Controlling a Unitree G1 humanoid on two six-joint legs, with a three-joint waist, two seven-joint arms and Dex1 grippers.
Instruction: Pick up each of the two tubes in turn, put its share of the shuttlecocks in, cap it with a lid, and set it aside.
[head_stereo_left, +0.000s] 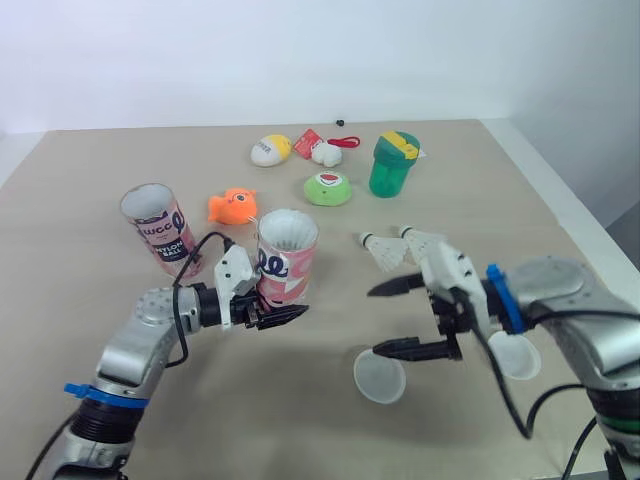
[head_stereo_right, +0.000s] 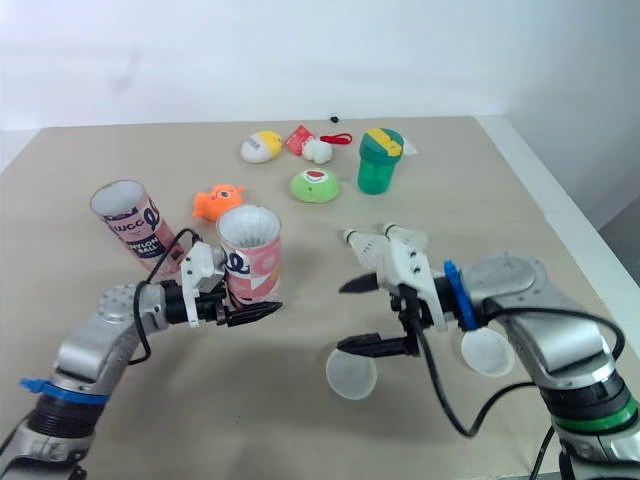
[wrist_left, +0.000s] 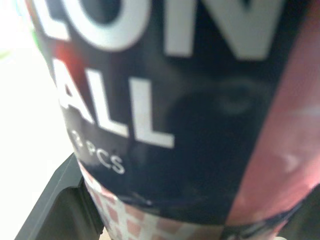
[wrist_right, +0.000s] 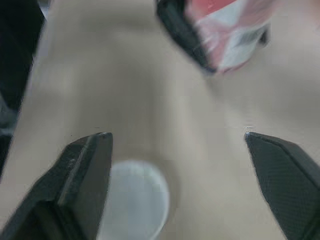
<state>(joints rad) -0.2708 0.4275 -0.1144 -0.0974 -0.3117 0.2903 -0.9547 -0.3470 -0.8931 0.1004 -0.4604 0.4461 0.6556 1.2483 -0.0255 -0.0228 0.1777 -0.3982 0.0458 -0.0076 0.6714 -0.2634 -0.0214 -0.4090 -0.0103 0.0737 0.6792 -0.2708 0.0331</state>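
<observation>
A pink and white tube (head_stereo_left: 288, 250) stands upright near the table's middle, its mouth open, with my left gripper (head_stereo_left: 290, 306) around its base. The left wrist view shows the tube's label (wrist_left: 165, 100) close up between the fingers. The second tube (head_stereo_left: 160, 230) stands upright further left. Two white shuttlecocks (head_stereo_left: 392, 248) lie right of the held tube. My right gripper (head_stereo_left: 373, 320) is open just in front of them, hovering over a translucent lid (head_stereo_left: 380, 375), which also appears in the right wrist view (wrist_right: 132, 200). Another lid (head_stereo_left: 516, 356) lies beside my right wrist.
At the back of the table stand a green cup (head_stereo_left: 393, 163), a green round toy (head_stereo_left: 328, 188), an orange fish toy (head_stereo_left: 233, 205), a yellow-white toy (head_stereo_left: 270, 149) and a red-and-white toy (head_stereo_left: 320, 148). The table's right edge (head_stereo_left: 560, 205) runs close to my right arm.
</observation>
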